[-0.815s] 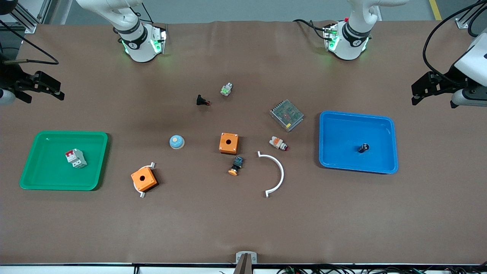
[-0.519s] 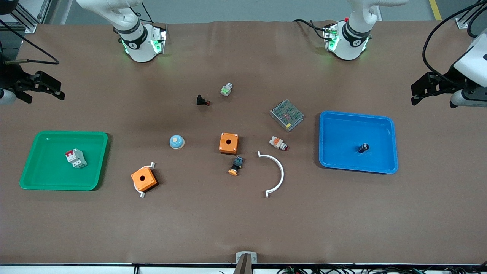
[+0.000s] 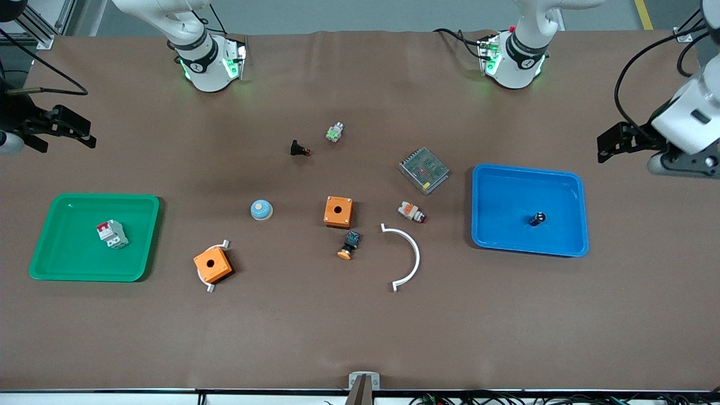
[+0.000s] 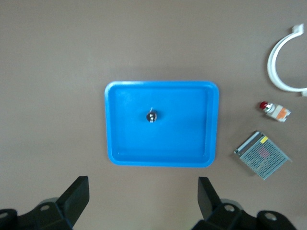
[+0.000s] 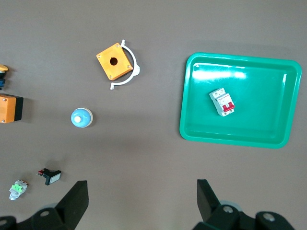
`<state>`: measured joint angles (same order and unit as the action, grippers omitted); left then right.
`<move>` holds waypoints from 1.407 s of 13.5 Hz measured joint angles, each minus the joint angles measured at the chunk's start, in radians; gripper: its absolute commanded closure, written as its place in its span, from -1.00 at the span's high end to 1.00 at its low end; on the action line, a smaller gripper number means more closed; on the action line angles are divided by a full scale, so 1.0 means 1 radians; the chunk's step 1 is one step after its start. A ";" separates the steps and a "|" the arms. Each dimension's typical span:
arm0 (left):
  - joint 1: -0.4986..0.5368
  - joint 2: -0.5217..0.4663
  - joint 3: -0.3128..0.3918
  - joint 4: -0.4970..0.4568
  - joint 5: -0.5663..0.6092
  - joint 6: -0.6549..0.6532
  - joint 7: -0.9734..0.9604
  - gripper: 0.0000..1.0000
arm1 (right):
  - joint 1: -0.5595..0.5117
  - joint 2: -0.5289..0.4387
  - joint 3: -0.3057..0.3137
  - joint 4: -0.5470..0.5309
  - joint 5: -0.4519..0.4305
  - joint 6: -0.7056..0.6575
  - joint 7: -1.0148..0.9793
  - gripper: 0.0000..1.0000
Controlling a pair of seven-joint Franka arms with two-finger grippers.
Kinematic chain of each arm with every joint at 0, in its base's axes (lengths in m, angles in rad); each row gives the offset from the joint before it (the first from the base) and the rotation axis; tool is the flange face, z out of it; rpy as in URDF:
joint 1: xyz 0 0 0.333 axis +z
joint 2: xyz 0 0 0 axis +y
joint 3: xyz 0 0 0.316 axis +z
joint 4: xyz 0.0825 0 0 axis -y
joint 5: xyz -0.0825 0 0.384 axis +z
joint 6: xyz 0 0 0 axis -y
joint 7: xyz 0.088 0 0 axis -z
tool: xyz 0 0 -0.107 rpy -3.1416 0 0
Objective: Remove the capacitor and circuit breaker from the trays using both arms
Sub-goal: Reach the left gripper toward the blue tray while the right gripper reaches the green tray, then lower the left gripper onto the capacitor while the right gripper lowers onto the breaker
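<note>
- The left gripper (image 3: 602,147) hangs over bare desk at the right side of the front view, above the blue tray's (image 3: 529,167) corner in the frame; its fingers are spread wide and hold nothing
- The right gripper (image 3: 89,135) hangs over bare desk in the upper part of the frame, above the green tray (image 3: 95,197); fingers likewise apart and empty
- The capacitor (image 3: 536,218) sits near the middle of the blue tray; it appears to stand on end, long axis vertical, silvery top up
- The circuit breaker (image 3: 112,233) lies near the middle of the green tray; its long axis runs diagonally in the frame, the red switch end toward the upper edge
- Risk, capacitor: it is tiny and round; fingers closing off-centre could tip it or send it rolling toward the rim
- Risk, circuit breaker: fingers not turned to match its diagonal could catch a corner and twist it; a shallow grip could let it slip
- Risk, trays: either light tray may slide or lift if a finger presses on its floor or rim
</note>
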<state>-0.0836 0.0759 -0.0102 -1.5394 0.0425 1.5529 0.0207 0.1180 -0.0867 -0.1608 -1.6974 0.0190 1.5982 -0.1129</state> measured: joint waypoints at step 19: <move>0.084 0.327 -0.006 -0.542 0.001 0.784 0.133 0.98 | -0.282 0.522 -0.017 -0.145 -0.051 0.579 -0.646 0.85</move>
<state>0.0004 0.4032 -0.0163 -2.0814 0.0432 2.3366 0.1536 -0.1636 0.4353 -0.1777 -1.8423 -0.0323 2.1770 -0.7586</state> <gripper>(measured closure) 0.000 0.053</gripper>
